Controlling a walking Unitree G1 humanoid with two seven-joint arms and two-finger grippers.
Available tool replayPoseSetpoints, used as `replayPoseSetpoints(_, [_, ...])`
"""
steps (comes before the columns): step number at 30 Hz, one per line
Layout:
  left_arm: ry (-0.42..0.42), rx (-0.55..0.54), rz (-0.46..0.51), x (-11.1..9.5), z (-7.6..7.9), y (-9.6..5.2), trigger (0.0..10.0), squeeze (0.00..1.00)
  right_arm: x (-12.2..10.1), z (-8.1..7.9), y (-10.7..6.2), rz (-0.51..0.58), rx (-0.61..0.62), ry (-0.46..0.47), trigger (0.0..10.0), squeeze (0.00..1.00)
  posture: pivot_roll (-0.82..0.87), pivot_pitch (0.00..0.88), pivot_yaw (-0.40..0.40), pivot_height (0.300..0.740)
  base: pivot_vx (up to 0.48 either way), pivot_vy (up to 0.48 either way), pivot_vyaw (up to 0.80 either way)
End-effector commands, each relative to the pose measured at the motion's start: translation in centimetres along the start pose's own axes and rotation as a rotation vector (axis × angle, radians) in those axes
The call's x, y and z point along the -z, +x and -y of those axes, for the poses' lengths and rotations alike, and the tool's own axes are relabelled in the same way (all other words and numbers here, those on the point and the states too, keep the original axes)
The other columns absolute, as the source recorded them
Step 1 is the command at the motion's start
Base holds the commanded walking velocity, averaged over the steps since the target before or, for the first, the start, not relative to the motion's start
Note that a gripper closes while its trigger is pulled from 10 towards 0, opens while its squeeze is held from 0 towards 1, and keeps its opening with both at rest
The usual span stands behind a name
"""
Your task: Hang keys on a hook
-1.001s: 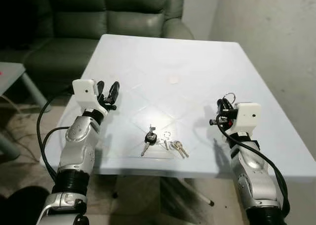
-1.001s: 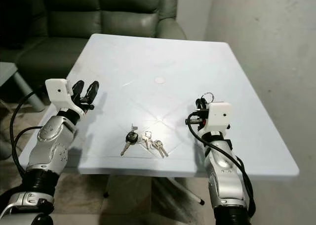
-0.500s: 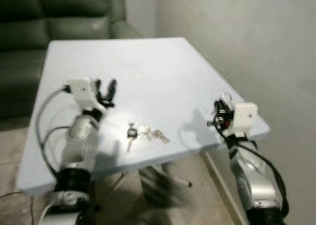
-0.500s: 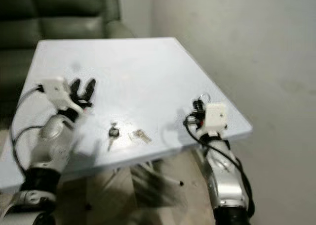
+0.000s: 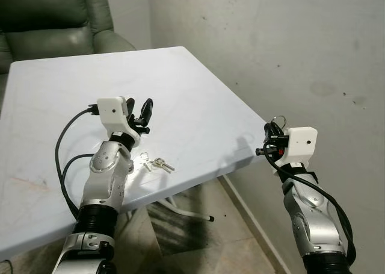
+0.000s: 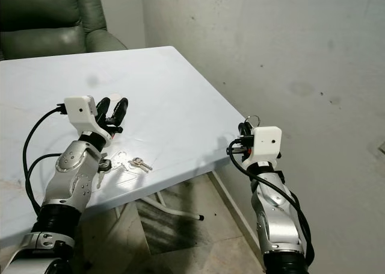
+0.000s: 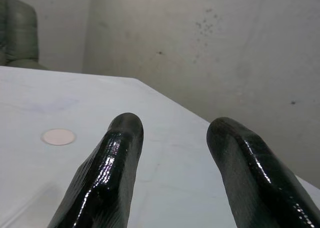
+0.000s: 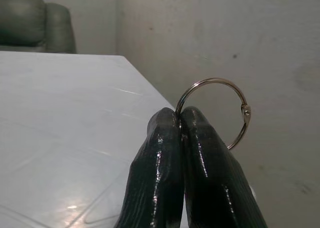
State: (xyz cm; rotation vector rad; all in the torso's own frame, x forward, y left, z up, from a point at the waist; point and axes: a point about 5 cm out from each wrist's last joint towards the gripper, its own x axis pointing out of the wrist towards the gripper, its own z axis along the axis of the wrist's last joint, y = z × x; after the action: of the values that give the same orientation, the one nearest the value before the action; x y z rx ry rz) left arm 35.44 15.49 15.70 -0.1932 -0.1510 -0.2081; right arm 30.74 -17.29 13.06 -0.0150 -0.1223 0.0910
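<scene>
A bunch of silver keys (image 5: 157, 163) lies on the white table (image 5: 180, 81) near its front edge, beside a black key fob (image 6: 105, 164) partly hidden behind my left arm. My left gripper (image 5: 139, 107) is raised above the table just behind the keys, open, with nothing between its fingers (image 7: 117, 153). My right gripper (image 5: 272, 129) is held off the table's right corner, facing the grey wall, and is shut on a metal key ring (image 8: 244, 111). The ring (image 6: 252, 118) sticks up above the fingertips.
A bare grey wall (image 5: 289, 45) runs along the right, close to the table's corner. A dark green sofa (image 5: 54, 21) stands behind the table. The table's folding legs (image 5: 180, 205) and the tiled floor (image 5: 234, 244) lie below.
The camera has swung to the right, so the wall now takes up the right half. Both arms keep the same pose and the right gripper still holds the ring.
</scene>
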Motion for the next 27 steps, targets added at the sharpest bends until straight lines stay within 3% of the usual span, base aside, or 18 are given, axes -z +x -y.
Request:
replayPoseSetpoints(1, [0.016,0.017,0.01,-0.19,0.21,-0.04,10.0,0.0,-0.14,0.09,-0.07,0.004,0.001,-0.004,10.0,0.0,-0.15,0.0,-0.052,0.724,0.0,0.0,-0.71])
replayPoseSetpoints(11, [-0.009,0.011,0.01,-0.14,0.12,-0.02,10.0,0.0,-0.07,0.16,-0.15,-0.001,-0.002,-0.006,10.0,0.0,-0.15,0.0,-0.053,0.724,-0.18,0.252,-0.71])
replayPoseSetpoints(27, [-0.017,0.008,0.004,-0.24,0.18,-0.01,10.0,0.0,-0.12,0.16,-0.13,-0.005,-0.005,-0.011,10.0,0.0,-0.14,0.0,-0.059,0.724,0.0,0.0,-0.72])
